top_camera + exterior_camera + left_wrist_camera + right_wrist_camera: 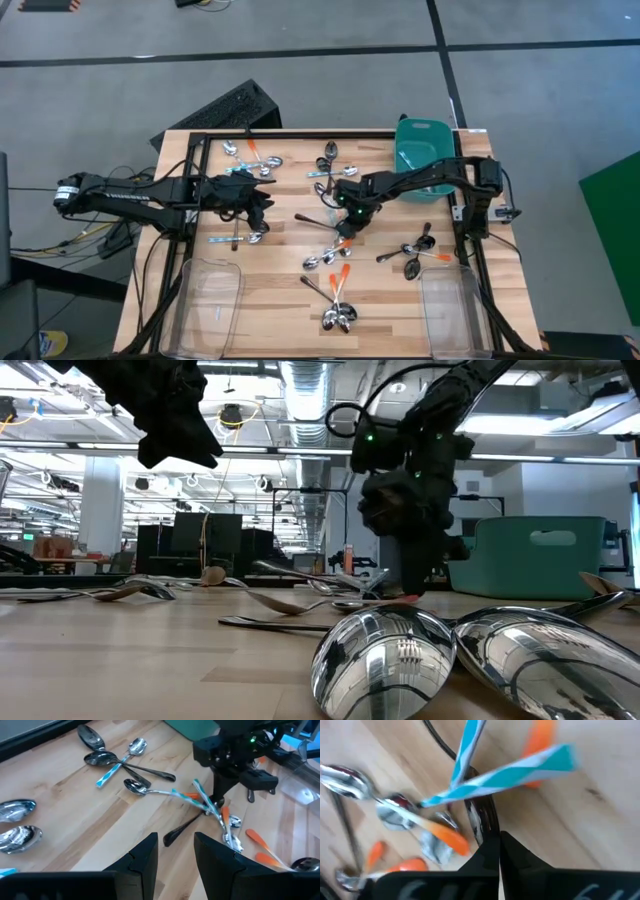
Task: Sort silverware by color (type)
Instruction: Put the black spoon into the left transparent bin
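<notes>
While the right gripper [498,851] sits with fingers pressed together over a crossed pile of blue spoons [506,768] at table centre, a spoon looks caught; lifting risks dragging neighbours. Left gripper [175,852] hovers left of centre, fingers apart, empty.

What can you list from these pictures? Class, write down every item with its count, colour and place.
spoons: about twenty, shiny bowls with orange, light blue or dark metal handles, scattered in clusters over the table
teal tub: one, teal, far right corner of the table
clear bins: two, see-through, near edge, one at each side
table: one, light wood with a black frame
large box: one, black, on the floor beyond the far left corner
left gripper: dark, open, empty, above the table's left part
right gripper: dark, shut, down at the middle spoon cluster
</notes>
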`<state>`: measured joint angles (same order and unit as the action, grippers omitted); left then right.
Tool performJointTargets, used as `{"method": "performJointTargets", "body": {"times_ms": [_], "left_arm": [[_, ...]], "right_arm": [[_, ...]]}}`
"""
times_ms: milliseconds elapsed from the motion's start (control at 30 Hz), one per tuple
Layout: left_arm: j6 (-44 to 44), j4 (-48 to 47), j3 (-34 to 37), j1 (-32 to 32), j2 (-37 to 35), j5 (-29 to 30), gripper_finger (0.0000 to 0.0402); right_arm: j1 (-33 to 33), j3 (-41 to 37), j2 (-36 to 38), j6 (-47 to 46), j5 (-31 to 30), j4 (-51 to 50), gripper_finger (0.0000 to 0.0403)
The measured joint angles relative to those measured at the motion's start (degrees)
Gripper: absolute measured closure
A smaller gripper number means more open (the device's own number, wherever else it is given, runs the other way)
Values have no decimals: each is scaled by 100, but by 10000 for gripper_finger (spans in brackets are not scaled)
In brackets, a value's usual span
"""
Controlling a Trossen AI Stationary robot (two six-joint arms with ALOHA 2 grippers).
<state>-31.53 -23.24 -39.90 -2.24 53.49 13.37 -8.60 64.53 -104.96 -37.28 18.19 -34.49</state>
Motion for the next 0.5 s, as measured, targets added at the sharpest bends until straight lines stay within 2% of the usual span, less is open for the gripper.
{"method": "performJointTargets", "body": {"times_ms": [267,500], "left_arm": [[46,133,2,0,0,168,288],[155,869,2,2,3,547,288]], "right_arm": [[-4,-4,675,171,-399,-694,396],[-6,2,1325,277,-713,-680,396]]}}
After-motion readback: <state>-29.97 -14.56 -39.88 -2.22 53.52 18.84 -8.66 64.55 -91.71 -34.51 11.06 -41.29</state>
